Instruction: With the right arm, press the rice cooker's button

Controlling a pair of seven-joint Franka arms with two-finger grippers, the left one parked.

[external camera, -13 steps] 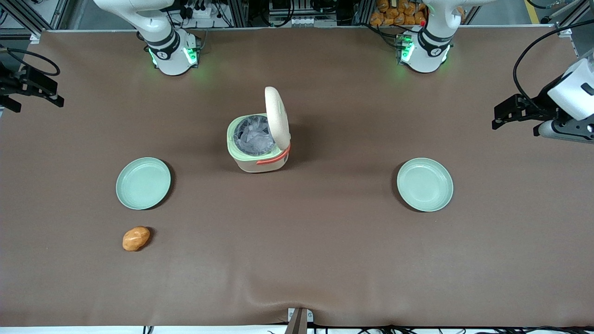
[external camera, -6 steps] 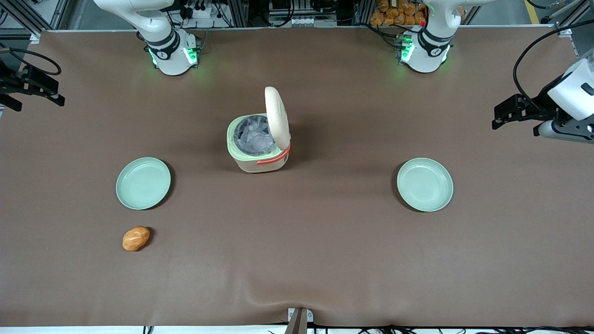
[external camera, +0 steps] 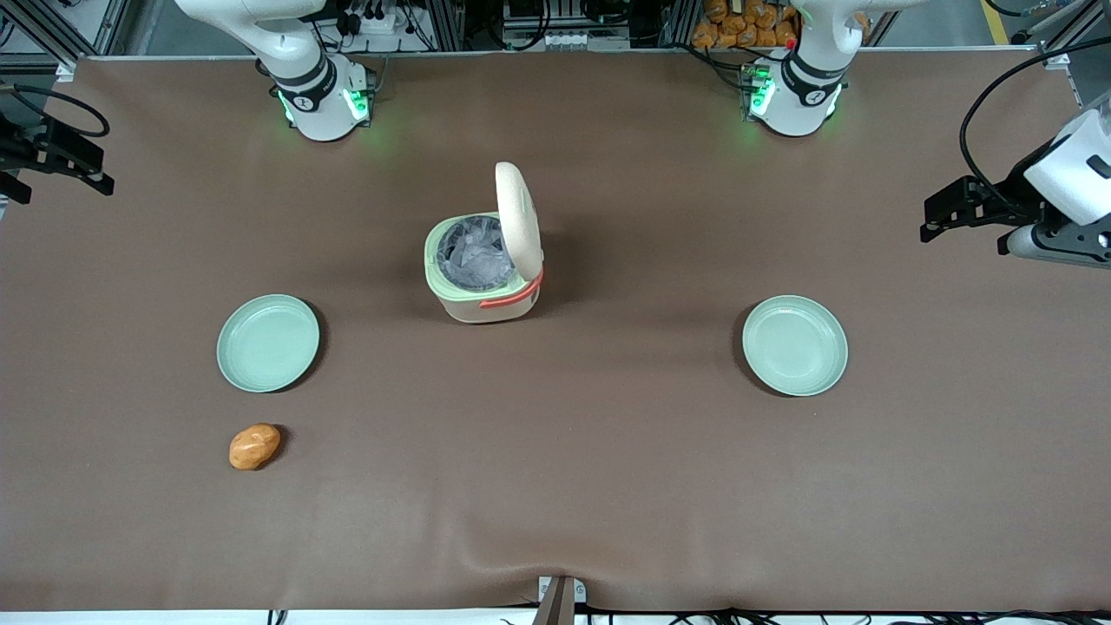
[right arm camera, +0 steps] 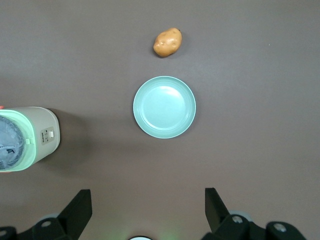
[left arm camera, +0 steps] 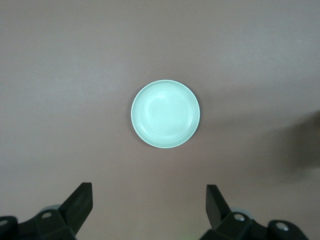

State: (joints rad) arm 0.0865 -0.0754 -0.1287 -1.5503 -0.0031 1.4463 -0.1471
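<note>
**Q:** Where is the rice cooker (external camera: 482, 276), and what is it made of?

**A:** It stands at the centre of the front view's frame, slightly above the middle, on the matte brown table covering (external camera: 555, 503). The body is a smooth cream rounded cube with a pale green rim. The speckled beige lid (external camera: 518, 215), a rounded disc, stands raised on edge. It exposes a dark round pot holding a crinkled, translucent grey lining (external camera: 471, 253). A coral-orange handle (external camera: 514, 296) curves along the edge nearest the camera. In the right wrist view a small panel (right arm camera: 46, 135) with little squares shows on the cooker's flat side wall.

**Q:** And the gripper (right arm camera: 147, 202)?

**A:** It is black and angular, and it hangs at the working arm's end of the table. In the front view it sits in the upper part of the frame, at the edge (external camera: 52, 161), well apart from the cooker. Its two fingers (right arm camera: 80, 206) are spread wide, with nothing between them.

**Q:** What else lies on the table?

**A:** Two glossy, shallow, round pale green plates. One (external camera: 268, 342) is toward the working arm's end, and the other (external camera: 795, 345) is toward the parked arm's end. Both are nearer the camera than the cooker. A lumpy orange-brown potato (external camera: 254, 446) lies near the first plate, nearer still to the camera, in the lower half of the frame.
</note>
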